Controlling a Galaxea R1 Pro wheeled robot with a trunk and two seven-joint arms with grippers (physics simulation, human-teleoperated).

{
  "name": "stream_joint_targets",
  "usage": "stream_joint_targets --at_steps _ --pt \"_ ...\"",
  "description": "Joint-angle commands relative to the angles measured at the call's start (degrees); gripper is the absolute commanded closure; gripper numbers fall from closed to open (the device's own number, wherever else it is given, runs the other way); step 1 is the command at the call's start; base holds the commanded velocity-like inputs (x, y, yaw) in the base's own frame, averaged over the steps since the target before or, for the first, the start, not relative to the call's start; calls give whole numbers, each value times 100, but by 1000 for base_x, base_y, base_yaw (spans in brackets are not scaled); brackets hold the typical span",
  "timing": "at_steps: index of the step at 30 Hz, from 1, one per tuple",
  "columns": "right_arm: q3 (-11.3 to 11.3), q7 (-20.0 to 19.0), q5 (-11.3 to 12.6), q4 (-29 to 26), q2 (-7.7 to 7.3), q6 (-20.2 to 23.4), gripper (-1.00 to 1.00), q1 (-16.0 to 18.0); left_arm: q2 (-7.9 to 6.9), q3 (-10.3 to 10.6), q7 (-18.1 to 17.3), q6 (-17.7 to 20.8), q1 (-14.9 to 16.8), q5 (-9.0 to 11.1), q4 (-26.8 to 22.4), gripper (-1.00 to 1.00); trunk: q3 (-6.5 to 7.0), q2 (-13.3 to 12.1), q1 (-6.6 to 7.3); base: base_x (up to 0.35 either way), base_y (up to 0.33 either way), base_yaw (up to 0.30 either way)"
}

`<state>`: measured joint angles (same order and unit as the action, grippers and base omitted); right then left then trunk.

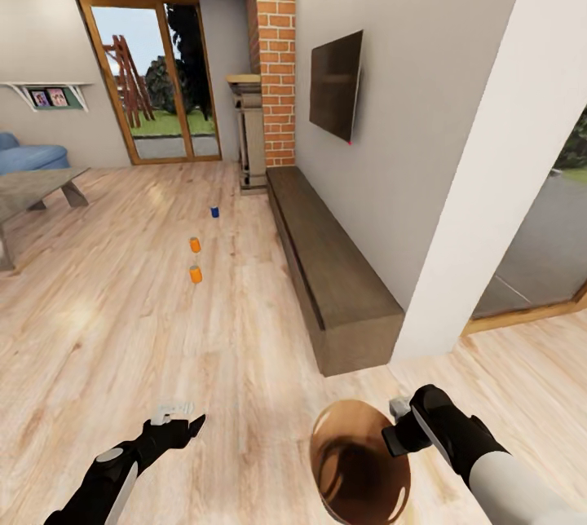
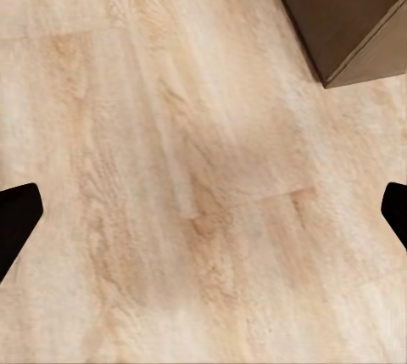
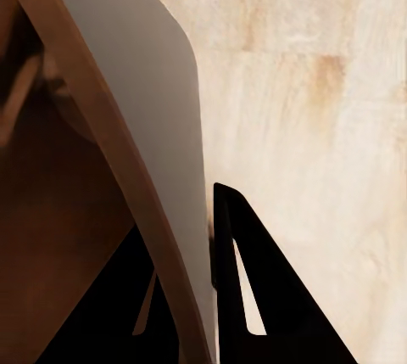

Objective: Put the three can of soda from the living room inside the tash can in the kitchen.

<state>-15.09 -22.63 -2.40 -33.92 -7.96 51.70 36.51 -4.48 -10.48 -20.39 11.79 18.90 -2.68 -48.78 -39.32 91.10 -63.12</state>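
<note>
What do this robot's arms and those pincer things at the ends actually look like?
Both arms are mostly glossy black with rounded joints, and the right forearm wears a smooth white shell. The left gripper has pale grey and black fingers; the right gripper is black with a grey block. Close up, the fingers are black, tapering wedges.

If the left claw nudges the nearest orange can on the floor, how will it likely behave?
The nearest orange can stands upright on smooth planks, small and narrow, so a high nudge would probably tip it. Being a cylinder, it would likely roll once down. The left claw, open, looks wide enough to straddle it.
</note>
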Motion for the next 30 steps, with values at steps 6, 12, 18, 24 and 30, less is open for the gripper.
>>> stream_joint_targets --at_steps 6,12,18,24,30 --pt "8 -35 82 -1 2 -57 100 -3 3 -2 7 -113 0 10 -6 -100 -6 0 0 200 148 37" --pt "7 -33 84 -1 29 -80 100 -4 22 -6 12 -183 0 16 -8 -100 -6 0 0 32 18 4" --pt "15 -31 82 -1 52 -81 100 -4 24 -6 1 -186 0 13 -8 -100 -6 0 0 12 7 0" --pt "15 -31 82 -1 60 -81 100 -4 13 -6 1 -180 0 15 1 -100 -6 0 0 23 189 0" --pt "14 -31 82 -1 65 -81 100 -4 3 -6 0 -179 0 13 8 -100 -6 0 0 3 270 0"
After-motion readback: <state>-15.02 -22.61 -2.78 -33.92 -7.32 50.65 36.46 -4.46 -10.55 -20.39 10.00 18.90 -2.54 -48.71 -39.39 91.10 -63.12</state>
